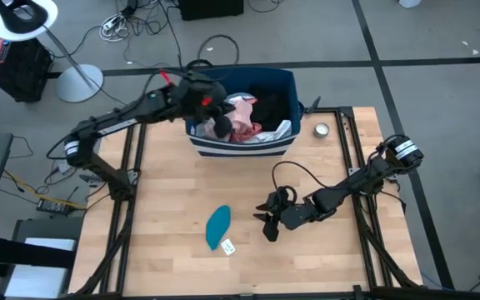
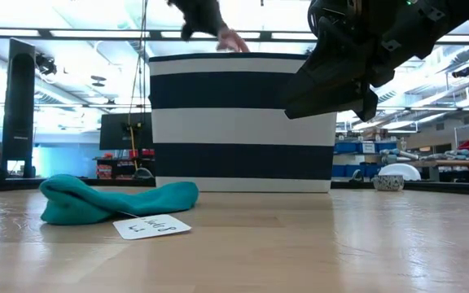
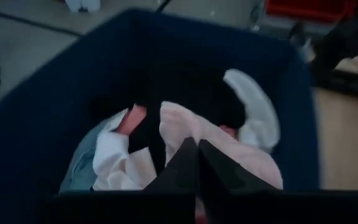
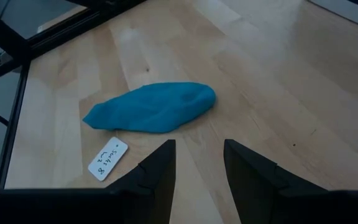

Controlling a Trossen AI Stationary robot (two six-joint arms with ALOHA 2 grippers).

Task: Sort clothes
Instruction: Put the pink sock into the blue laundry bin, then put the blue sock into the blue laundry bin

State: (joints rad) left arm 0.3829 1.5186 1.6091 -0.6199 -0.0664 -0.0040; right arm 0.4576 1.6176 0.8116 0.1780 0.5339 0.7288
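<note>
My left gripper [image 1: 212, 115] is over the dark blue, white-striped bin [image 1: 288, 92] at the far middle of the table, shut on a pale pink garment [image 3: 241, 165]. The bin also holds white [image 3: 257, 118], black [image 3: 185, 93] and light blue-grey [image 3: 79, 171] clothes. A teal garment [image 1: 218, 225] lies flat on the table, with a white paper tag [image 1: 228, 247] at its near end. My right gripper [image 1: 269, 218] hangs open and empty just to the right of it; in the right wrist view the garment [image 4: 151, 107] lies ahead of the fingers. My left gripper pinches a raised fold of the pink garment [image 3: 178, 127] between its two shut fingers, coming from above and pointing down into the bin. In the low view a bit of the pink cloth [image 2: 233, 39] shows above the bin's rim beside the gripper. The rest lies on the pile.
A small round metal tin [image 1: 321, 130] stands on the table right of the bin. Black frame rails [image 1: 132, 183] run along the table's left and right sides. Bare wood lies between the bin and the teal garment.
</note>
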